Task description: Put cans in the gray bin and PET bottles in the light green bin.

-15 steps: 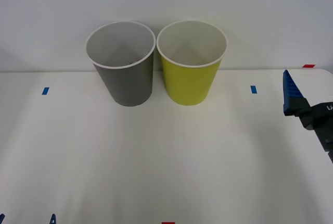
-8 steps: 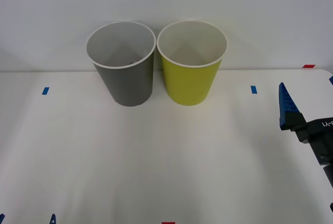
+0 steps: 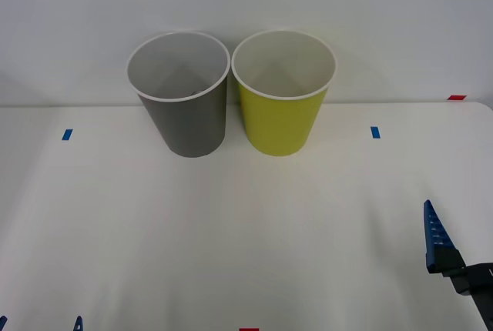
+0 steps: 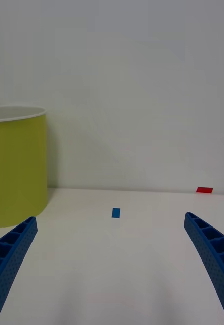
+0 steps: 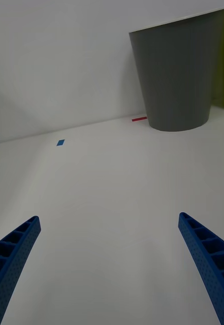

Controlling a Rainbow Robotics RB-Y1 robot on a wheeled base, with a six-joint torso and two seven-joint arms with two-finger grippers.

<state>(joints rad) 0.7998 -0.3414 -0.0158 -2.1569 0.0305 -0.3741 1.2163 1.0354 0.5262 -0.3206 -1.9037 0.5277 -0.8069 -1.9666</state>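
The gray bin [image 3: 189, 123] [image 5: 175, 76] and the light green bin [image 3: 281, 123] [image 4: 15, 172] stand upright side by side at the back of the white table, gray on the left. From the front, the green bin looks empty down to where its inside shows; a bit of something dark shows low inside the gray one. The cans and PET bottles are out of view. My right gripper [image 4: 110, 219] is open and holds nothing; one of its fingers [image 3: 436, 240] rises at the table's front right, well short of the green bin. My left gripper [image 5: 108, 217] [image 3: 40, 322] is open at the front left, facing the gray bin from a distance.
Small blue tape marks [image 3: 67, 134] [image 3: 375, 132] lie left and right of the bins. A red mark [image 3: 457, 97] sits at the back right edge, another red mark [image 3: 248, 329] at the front edge. A plain wall rises just behind the bins.
My right gripper has drawn back from the table's right side level with the bins' bases toward the front right corner. The bins and the left gripper have not moved.
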